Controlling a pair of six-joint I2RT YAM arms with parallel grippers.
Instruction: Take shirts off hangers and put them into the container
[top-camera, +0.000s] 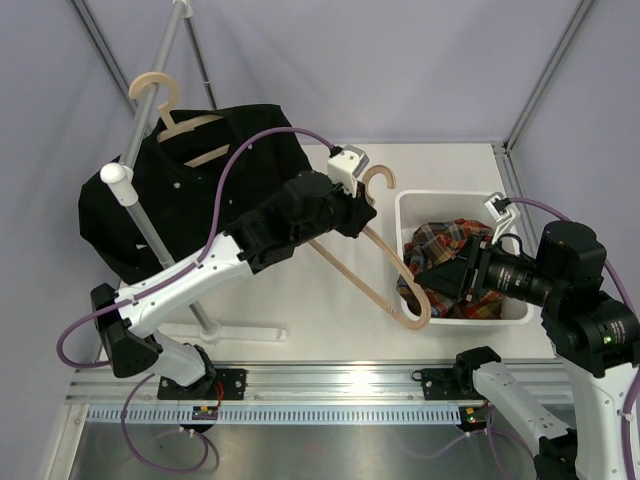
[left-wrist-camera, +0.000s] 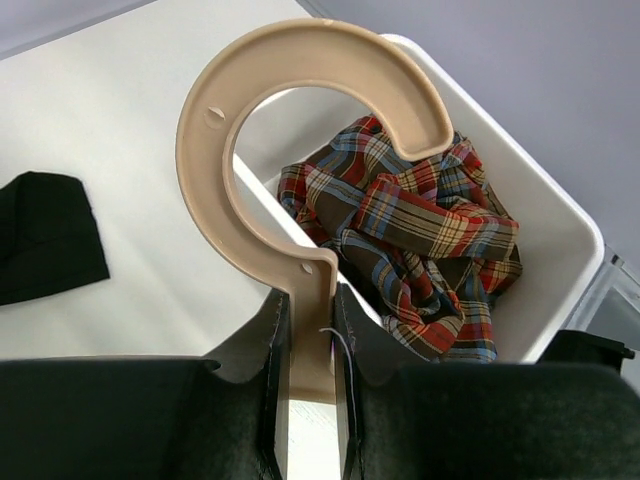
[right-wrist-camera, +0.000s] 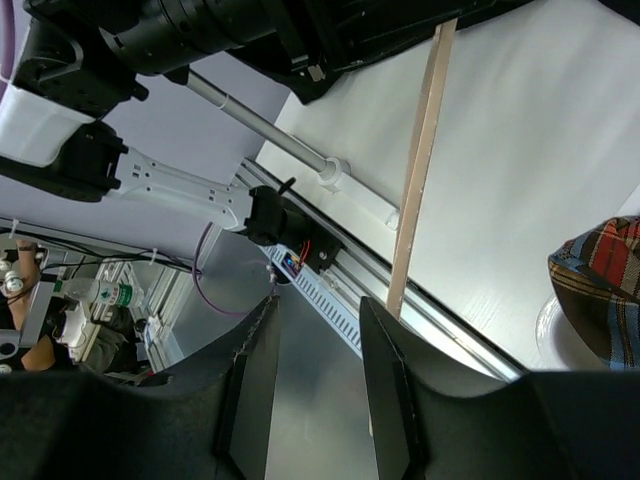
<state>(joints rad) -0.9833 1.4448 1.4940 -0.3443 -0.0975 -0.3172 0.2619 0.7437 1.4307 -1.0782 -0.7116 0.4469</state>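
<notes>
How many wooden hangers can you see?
2. One hanger hangs on the rail inside the black shirt; the other hanger is clamped by its neck in the left claw, beside the basket. No others visible.

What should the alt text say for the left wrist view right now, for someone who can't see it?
The left gripper is clamped on the neck of a pale wooden hanger, whose hook curves up through the middle of the frame. Behind it, a plaid shirt lies bunched in a white basket. Part of a black shirt shows at the left edge.
</notes>
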